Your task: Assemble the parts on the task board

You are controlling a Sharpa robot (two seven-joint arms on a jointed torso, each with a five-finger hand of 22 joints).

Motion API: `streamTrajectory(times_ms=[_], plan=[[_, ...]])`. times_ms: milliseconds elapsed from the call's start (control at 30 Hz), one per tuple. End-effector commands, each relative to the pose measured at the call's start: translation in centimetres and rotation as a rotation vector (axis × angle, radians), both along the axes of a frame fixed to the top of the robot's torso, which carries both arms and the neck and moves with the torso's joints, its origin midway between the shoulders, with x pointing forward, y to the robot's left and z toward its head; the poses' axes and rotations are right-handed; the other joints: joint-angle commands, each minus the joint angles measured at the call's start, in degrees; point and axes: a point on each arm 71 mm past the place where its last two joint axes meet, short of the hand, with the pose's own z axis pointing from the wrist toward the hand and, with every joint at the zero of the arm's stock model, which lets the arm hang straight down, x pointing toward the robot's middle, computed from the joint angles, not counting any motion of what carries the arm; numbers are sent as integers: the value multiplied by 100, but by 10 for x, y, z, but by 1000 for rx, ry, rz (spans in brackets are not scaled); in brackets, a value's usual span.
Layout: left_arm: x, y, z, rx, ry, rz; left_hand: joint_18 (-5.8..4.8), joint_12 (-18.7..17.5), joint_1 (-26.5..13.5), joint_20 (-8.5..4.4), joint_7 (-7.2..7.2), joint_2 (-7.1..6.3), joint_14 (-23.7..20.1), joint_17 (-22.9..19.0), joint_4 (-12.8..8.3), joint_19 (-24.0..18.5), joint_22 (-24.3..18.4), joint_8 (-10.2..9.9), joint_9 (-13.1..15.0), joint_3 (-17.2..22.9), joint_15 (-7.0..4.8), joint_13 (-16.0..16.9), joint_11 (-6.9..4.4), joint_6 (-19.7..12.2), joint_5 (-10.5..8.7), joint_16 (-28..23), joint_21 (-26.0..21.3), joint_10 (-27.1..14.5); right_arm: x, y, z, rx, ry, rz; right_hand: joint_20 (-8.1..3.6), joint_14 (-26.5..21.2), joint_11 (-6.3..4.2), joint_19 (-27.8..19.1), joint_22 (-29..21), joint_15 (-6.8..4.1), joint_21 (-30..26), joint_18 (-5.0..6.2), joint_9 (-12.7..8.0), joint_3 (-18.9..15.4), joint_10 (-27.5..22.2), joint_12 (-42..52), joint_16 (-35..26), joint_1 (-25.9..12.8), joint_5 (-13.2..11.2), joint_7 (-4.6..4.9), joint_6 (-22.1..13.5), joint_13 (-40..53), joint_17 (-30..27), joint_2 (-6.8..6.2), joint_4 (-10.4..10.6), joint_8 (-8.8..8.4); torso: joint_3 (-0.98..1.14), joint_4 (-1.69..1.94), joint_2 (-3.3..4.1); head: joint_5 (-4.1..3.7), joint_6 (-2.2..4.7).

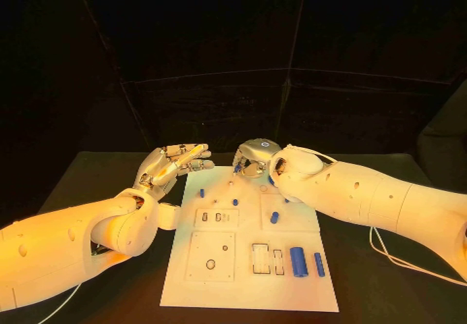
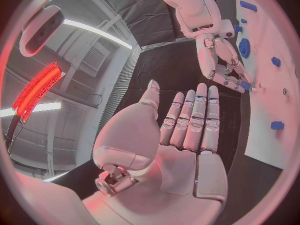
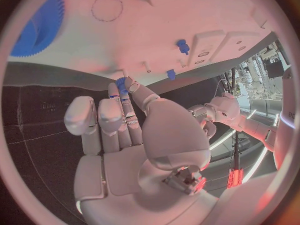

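The white task board [image 1: 248, 270] lies in the middle of the black table. My right hand [image 1: 255, 159] hovers over the board's far edge and pinches a small blue toothed part [image 3: 121, 84] between thumb and a finger; the left wrist view shows that part [image 2: 245, 85] at its fingertips. My left hand [image 1: 176, 165] is beside the board's far left corner, fingers straight, with nothing in its palm [image 2: 187, 135]. Blue pegs [image 1: 202, 193] [image 1: 235, 202] [image 1: 275, 217] sit on the board's far half. A thick blue cylinder [image 1: 299, 261] and a thinner one [image 1: 319, 264] lie near the front right.
A large blue gear [image 3: 37, 27] sits on the board near my right hand. Empty slots [image 1: 261, 258] and a round recess [image 1: 209, 264] mark the board's near half. A white cable [image 1: 394, 260] trails on the table under my right arm.
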Motion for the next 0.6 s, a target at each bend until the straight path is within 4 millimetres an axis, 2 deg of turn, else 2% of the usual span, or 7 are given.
streamTrajectory(times_ms=[33, 167, 400, 600], plan=[[0, -2, 4, -17, -36, -14, 37, -33, 57, 7, 153, -14, 33, -7, -35, 53, -6, -38, -7, 10, 18, -7, 25, 51, 26, -33, -18, 27, 1, 2, 0, -14, 17, -1, 25, -7, 17, -17, 13, 26, 42, -104, -7, 50, -53, 1, 38, -36, -25, 11, -44, -5, -5, -62, 1, -37, 0, 9, 10, 30, -3], [0, -3, 4, -17, -36, -15, 37, -35, 58, 7, 153, -13, 34, -7, -38, 54, -7, -40, -7, 10, 18, -8, 25, 51, 26, -34, -19, 26, 2, 3, -1, -24, 30, -3, 30, -11, 22, -21, 14, 30, 44, -104, -7, 85, -78, -1, 37, -56, -29, 14, -62, -7, -18, -86, 11, -37, -5, 11, 11, 27, -27], [0, -3, 6, -16, -39, -14, 37, -38, 59, 7, 153, -13, 34, -8, -41, 55, -9, -42, -7, 10, 18, -8, 26, 51, 26, -36, -20, 25, 2, 5, -3, -35, 43, 3, 36, -18, 29, -34, 0, 36, 41, -101, -7, 116, -105, 0, 35, -90, -21, 16, -81, -6, -35, -138, 23, -36, 7, 1, 19, 52, -41], [1, -2, 6, -15, -40, -12, 37, -38, 59, 7, 153, -13, 34, -8, -41, 55, -9, -42, -7, 10, 18, -8, 26, 51, 26, -36, -20, 25, 1, 7, -3, -37, 47, 14, 39, -20, 31, -35, 2, 38, 43, -101, -6, 128, -111, 3, 36, -109, -19, 17, -87, -5, -40, -163, 32, -35, 5, -1, 21, 57, -53]])
